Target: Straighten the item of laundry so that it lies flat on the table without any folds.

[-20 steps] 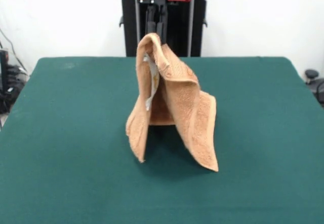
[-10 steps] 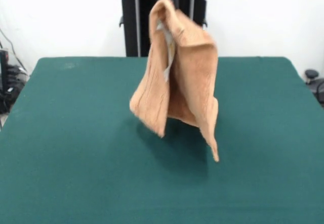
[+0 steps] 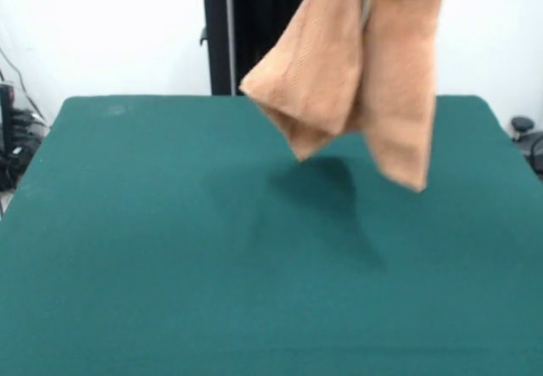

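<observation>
While the towel (image 3: 356,62) hangs in two drooping folds clear above the green surface (image 3: 170,249), its top running out of view so that I cannot tell how the jaws are set, the straightening looks barely begun, with the flat laying-out all left.

Just a big bench (image 3: 127,249) covered in dark green felt-like cloth, running nearly edge to edge. Only a soft dark shadow (image 3: 327,193) sits on its surface, right of centre.
</observation>
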`<action>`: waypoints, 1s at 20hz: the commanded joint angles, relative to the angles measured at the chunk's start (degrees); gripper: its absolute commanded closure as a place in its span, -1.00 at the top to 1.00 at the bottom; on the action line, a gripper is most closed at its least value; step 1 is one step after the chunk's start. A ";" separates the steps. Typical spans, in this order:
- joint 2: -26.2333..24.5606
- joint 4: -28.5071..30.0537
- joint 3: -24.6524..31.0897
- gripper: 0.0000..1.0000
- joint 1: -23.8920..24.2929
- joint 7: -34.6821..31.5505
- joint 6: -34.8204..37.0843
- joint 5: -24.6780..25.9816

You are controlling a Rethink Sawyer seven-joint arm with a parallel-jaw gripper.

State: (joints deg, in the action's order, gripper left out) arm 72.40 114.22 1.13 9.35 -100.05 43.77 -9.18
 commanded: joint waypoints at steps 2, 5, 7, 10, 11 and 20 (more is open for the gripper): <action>5.92 12.22 -2.91 -1.00 -8.28 -17.00 6.63 -4.12; 7.27 11.58 -4.62 -1.00 -13.42 -23.23 7.76 -3.49; 7.89 11.45 -5.30 -1.00 -15.73 -25.16 8.71 -4.49; 7.60 9.66 -6.16 -1.00 -17.51 -25.87 10.86 -4.62; 6.25 9.53 -6.02 -1.00 -16.89 -24.01 9.55 -5.10; -18.82 3.09 -4.87 -1.00 -12.42 -19.95 -21.84 4.27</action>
State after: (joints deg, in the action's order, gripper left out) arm 71.31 116.43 -3.61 -2.69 -105.29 35.32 -11.22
